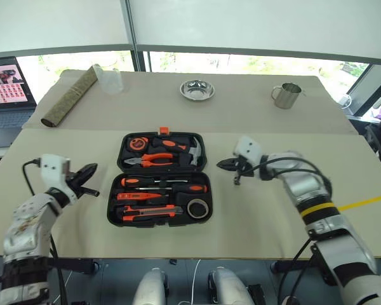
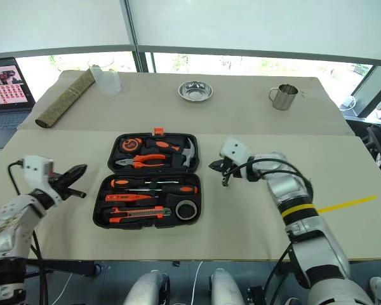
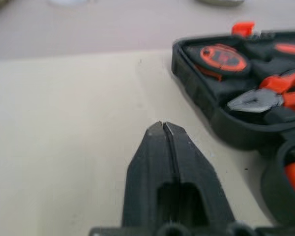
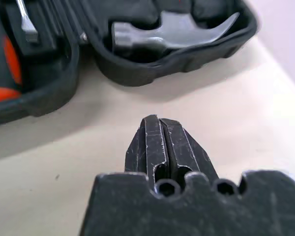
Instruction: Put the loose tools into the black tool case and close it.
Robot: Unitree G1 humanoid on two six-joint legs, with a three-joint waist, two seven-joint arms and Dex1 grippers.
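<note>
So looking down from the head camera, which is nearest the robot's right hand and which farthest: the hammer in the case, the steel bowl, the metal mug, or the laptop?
From the right hand:
1. Hammer, just beside the hand, in the far half of the open tool case.
2. Steel bowl, further back on the table, near the middle.
3. Metal mug, back right; it is close to the bowl's distance, so hard to call.
4. Laptop, far left edge.

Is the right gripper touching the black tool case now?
Apart. In the right wrist view, bare table lies between the shut right gripper and the black tool case.
</note>
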